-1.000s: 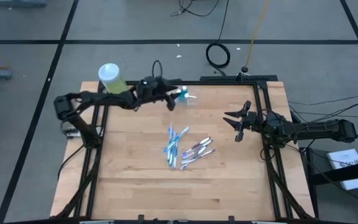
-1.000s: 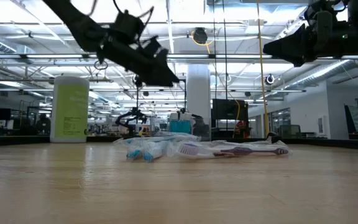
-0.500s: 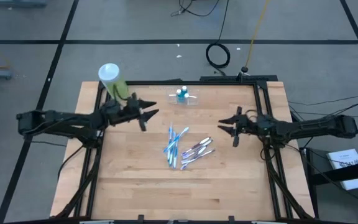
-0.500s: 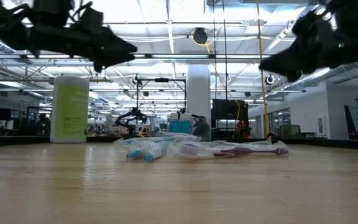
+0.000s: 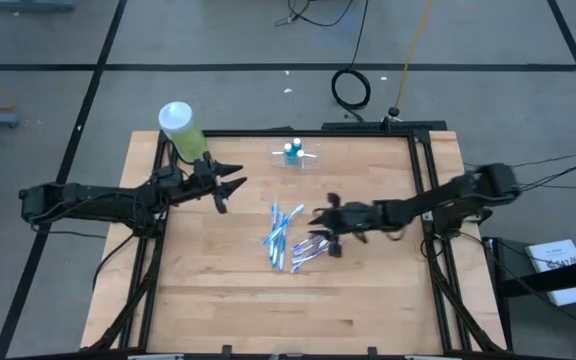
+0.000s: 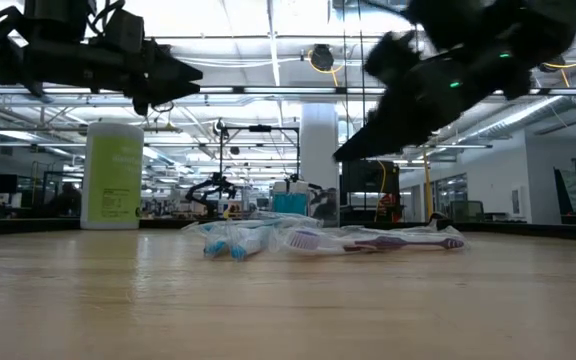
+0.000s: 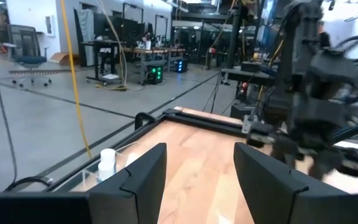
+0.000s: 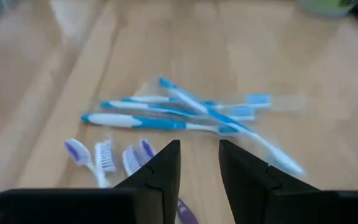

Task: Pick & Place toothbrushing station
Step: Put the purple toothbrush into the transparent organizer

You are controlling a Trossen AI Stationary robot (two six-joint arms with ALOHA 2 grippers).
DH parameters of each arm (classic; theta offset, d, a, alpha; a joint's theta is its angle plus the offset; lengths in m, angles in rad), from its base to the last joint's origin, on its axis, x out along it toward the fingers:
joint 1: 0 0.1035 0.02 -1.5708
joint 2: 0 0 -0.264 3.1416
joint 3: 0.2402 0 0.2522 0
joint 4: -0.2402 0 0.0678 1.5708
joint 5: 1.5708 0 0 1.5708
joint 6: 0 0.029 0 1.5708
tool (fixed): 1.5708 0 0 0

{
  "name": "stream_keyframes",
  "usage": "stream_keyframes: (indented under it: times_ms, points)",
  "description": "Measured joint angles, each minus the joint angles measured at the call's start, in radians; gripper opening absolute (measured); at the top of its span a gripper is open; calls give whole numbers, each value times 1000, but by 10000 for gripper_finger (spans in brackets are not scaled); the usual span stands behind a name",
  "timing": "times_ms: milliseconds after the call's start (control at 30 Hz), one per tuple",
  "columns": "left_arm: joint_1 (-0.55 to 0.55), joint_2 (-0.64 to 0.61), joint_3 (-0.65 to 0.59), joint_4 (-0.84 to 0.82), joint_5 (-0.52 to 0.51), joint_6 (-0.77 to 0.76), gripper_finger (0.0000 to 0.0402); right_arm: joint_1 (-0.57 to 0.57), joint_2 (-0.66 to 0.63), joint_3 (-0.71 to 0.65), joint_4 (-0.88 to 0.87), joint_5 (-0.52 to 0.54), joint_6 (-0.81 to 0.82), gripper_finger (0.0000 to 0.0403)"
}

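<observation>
Several blue-and-white toothbrushes (image 5: pixel 280 233) and purple-and-white ones (image 5: pixel 315 245) lie flat in a loose heap at mid-table. They also show in the right wrist view, blue (image 8: pixel 185 115) and purple (image 8: pixel 103 155). A small clear cup (image 5: pixel 295 155) holding blue-and-white tubes stands near the far edge. My right gripper (image 5: pixel 325 222) is open and empty, hovering above the purple brushes, its fingers (image 8: pixel 161 167) pointing toward the heap. My left gripper (image 5: pixel 230 184) is open and empty, in the air left of the heap and clear of the table (image 6: pixel 180 76).
A light-green bottle with a white cap (image 5: pixel 181 128) stands at the table's far left corner, just behind my left arm. A black frame rail (image 5: pixel 423 170) runs along the table's edges. Bare wood (image 5: pixel 298 310) lies between the heap and the near edge.
My left gripper has drawn back from the clear cup toward the table's left and near side; the cup stays standing at the far edge. My right gripper has gone from the right side toward the table's left and down, ending over the purple toothbrushes.
</observation>
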Motion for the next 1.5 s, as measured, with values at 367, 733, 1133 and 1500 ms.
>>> stream_keyframes:
  times_ms: [367, 733, 1133, 1500]
  points:
    - [0, 0, 0, -13, -8, -2, 196, -1, 325, 294, -186, -164, -20, 170]
    - [0, 0, 0, -46, -8, -9, 196, -23, 343, 302, -300, 8, -45, 162]
    - [0, 0, 0, -49, -17, -9, 196, -30, 347, 301, -209, -96, -19, 155]
    - [0, 0, 0, -56, -42, -12, 196, -43, 392, 302, -196, -98, -44, 136]
